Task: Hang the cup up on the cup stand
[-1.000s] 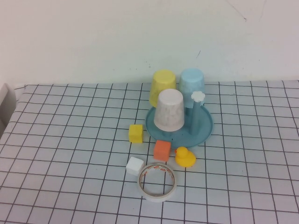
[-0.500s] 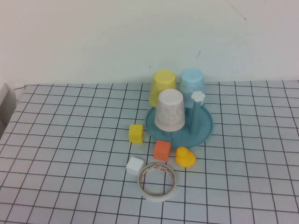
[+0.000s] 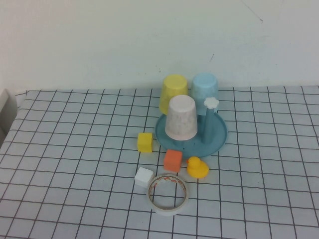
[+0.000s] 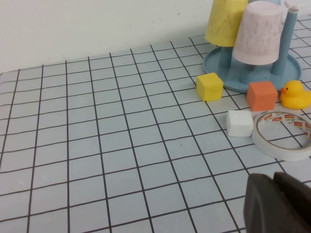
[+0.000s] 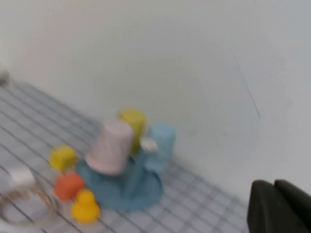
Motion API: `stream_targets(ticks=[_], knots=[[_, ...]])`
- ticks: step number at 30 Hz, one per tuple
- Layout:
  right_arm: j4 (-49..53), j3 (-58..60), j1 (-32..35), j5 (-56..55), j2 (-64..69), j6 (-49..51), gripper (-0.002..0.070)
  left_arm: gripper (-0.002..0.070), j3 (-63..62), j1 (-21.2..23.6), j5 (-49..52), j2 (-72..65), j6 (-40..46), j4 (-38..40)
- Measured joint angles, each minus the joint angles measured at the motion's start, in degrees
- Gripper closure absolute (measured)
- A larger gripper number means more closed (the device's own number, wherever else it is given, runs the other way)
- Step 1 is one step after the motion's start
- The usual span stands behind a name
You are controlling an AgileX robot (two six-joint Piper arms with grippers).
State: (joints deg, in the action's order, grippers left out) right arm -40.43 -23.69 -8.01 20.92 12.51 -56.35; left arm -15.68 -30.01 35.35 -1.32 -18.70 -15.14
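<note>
Your left gripper (image 4: 278, 201) is pressed together at the near edge of its wrist view, holding nothing, and your right gripper (image 5: 278, 206) is likewise pressed together and empty; neither shows in the high view, and nothing on the table has moved since a second ago. Just beyond the left gripper lies the tape roll (image 4: 283, 134), with the white cube (image 4: 239, 123) touching its rim, then the orange cube (image 4: 262, 95), duck (image 4: 295, 94) and yellow cube (image 4: 209, 86). Farther out, the cup (image 3: 181, 117) sits upside down on a peg of the cup stand (image 3: 218, 137), well apart from both grippers. The high and right wrist views both show the light blue cup (image 3: 205, 88) beside the yellow cup (image 3: 174, 90) behind it.
</note>
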Motion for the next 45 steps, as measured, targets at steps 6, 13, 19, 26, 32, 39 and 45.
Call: stream_targets(ticks=[6,13,19,26,32,39,45], knots=[[25.7,9.8,4.0,-1.2,-6.4,29.5,0.0678,0.0676,0.0,0.0,0.0,0.0,0.0,0.0],[48.0,20.5,10.9,-5.7,-12.8,58.5,0.0678,0.0676,0.0,0.0,0.0,0.0,0.0,0.0],[52.6,25.3,11.5,-8.1,-13.2,69.0,0.0678,0.0676,0.0,0.0,0.0,0.0,0.0,0.0],[50.1,25.2,11.5,-3.0,-13.2,65.2,0.0678,0.0676,0.0,0.0,0.0,0.0,0.0,0.0],[50.0,25.0,11.5,-2.3,-13.2,66.1,0.0678,0.0676,0.0,0.0,0.0,0.0,0.0,0.0],[50.0,25.0,11.5,-2.3,-13.2,68.5,0.0678,0.0676,0.0,0.0,0.0,0.0,-0.9,0.0],[50.0,25.0,11.5,-2.3,-13.2,68.8,0.0678,0.0676,0.0,0.0,0.0,0.0,-1.0,0.0]])
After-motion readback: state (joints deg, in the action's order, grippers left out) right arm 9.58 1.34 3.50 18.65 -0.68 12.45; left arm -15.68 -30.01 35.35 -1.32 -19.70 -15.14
